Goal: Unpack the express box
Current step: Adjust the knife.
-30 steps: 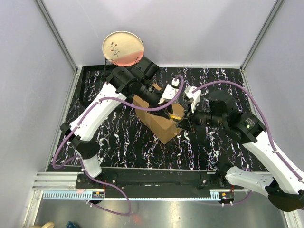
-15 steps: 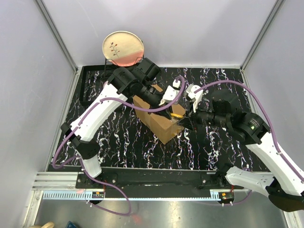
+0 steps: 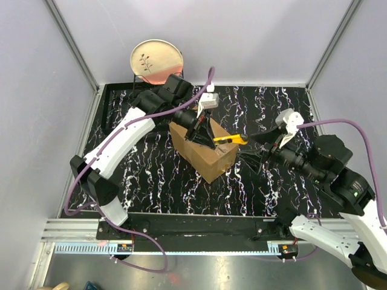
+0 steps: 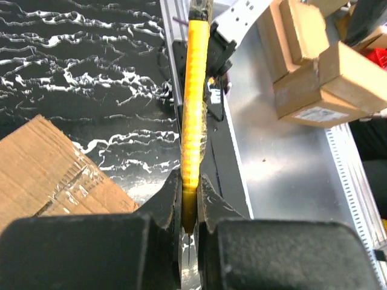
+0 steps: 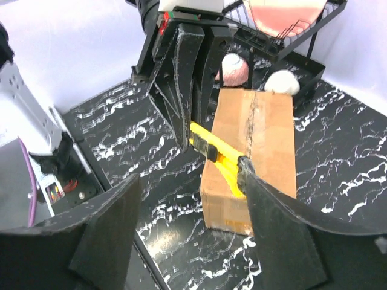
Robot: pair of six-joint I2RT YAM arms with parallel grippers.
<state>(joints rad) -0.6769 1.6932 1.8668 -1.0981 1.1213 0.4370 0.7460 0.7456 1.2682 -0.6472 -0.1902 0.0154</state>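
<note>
I see pale lilac walls [image 3: 36,90] enclosing the black, white-veined marble-pattern table [image 3: 151,181]. The plain brown corrugated cardboard express box [image 3: 202,154] sits at table centre, flaps closed. The left gripper [image 3: 210,139], above the box, pinches a yellow utility knife [image 3: 230,140]. The right gripper [image 3: 259,151], jaws spread, holds nothing, right of the box.

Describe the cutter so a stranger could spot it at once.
Find the brown box at the middle of the black marbled table. Over its right side the left gripper pinches the cutter. It is the only slim, bright yellow thing there.
</note>
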